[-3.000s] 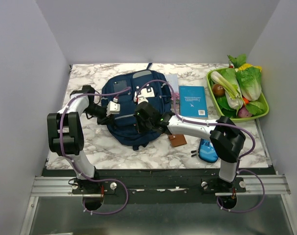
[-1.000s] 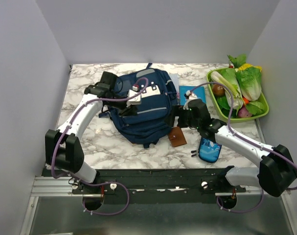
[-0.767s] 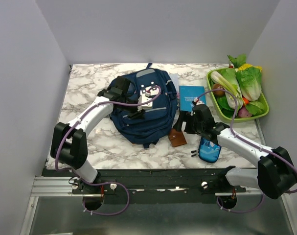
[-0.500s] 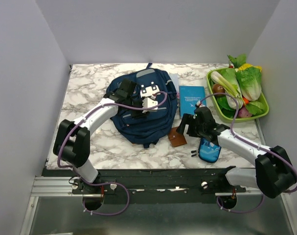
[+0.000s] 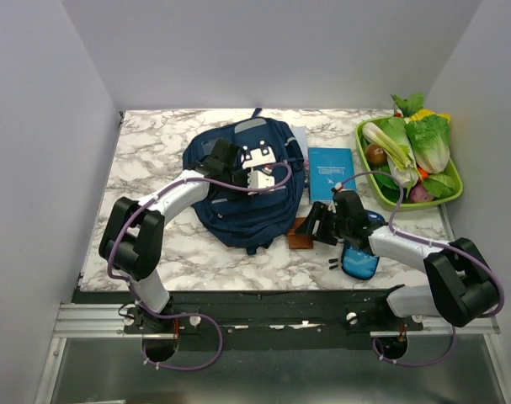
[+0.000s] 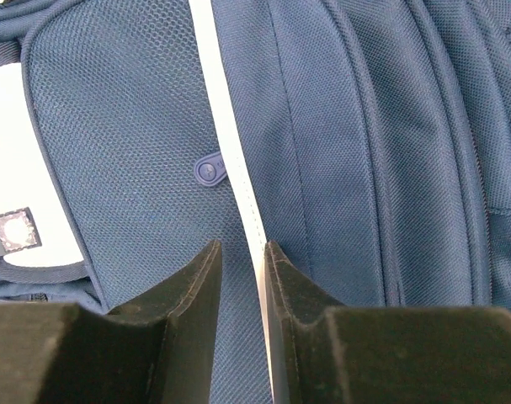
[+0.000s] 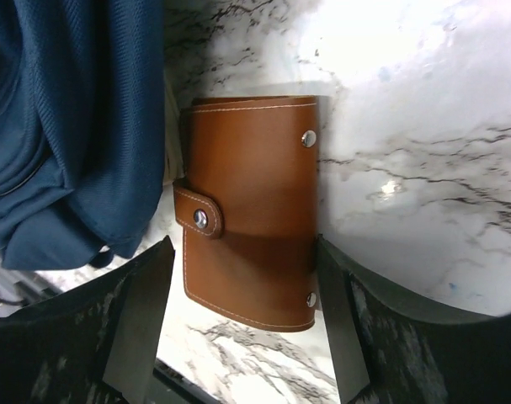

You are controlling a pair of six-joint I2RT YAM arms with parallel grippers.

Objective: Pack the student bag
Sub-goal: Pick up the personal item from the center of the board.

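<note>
Wrist view alone shows right pincer (image 7: pixel 238 257) open astride brown wallet (image 7: pixel 255 168), left pincer (image 6: pixel 241 252) narrowly parted over student bag (image 6: pixel 348 126)

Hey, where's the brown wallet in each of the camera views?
Top external: brown wallet, lower centre, beside the student bag's right edge.
Left wrist: not in it.
Right wrist: wallet fills the centre, bag at left.
Shared landmark: the navy student bag, in all three.

The student bag (image 5: pixel 238 198) is shown in navy blue, with a white patch bearing dark squares; the wallet (image 7: pixel 255 236) in tan brown, the book (image 5: pixel 331 171) in teal, the table (image 5: pixel 154 135) in grey-veined white marble.
</note>
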